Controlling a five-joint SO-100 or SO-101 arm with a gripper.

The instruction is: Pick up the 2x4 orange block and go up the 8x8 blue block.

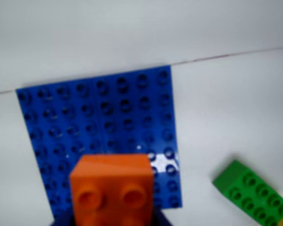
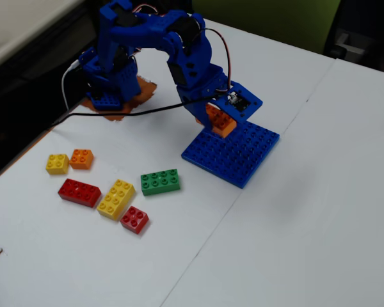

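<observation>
The claw [image 2: 219, 120] is pinching the 2x4 orange block [image 2: 220, 121], carried at a tilt just over the near-arm edge of the 8x8 blue block [image 2: 233, 152]. In the wrist view the orange block [image 1: 112, 188] fills the bottom, studs facing the camera, with the blue baseplate [image 1: 99, 127] spread beyond it. The carry looks nearly done; placing comes next. That calls for levelling the brick, lining it up with the studs, then pressing down. A green brick [image 2: 160, 181] sits aside on the desk [image 2: 294, 243].
</observation>
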